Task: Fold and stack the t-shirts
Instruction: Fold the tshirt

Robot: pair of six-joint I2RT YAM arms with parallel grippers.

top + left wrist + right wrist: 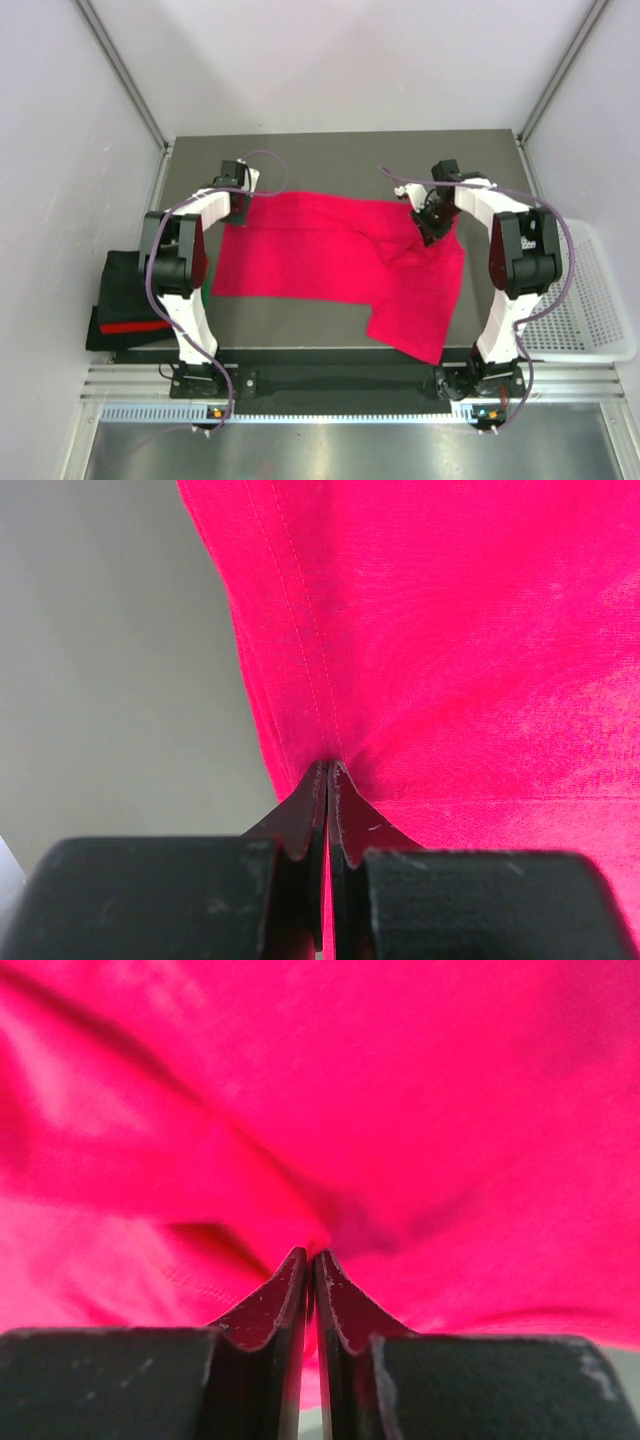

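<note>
A bright magenta-red t-shirt (330,265) lies spread across the grey table (340,160), one corner hanging toward the front right. My left gripper (240,207) is shut on its far left hemmed edge; in the left wrist view the cloth (440,640) runs pinched between the closed jaws of the gripper (329,768). My right gripper (432,228) is shut on a bunched fold near the shirt's far right; the right wrist view shows the cloth (330,1110) gathered at the closed gripper (310,1257). A folded pile of t-shirts (125,305), black with a red one, sits off the table's left side.
A white mesh basket (590,310) stands beyond the table's right edge. Grey enclosure walls surround the table. The arm bases stand on the black rail (330,380) at the front edge.
</note>
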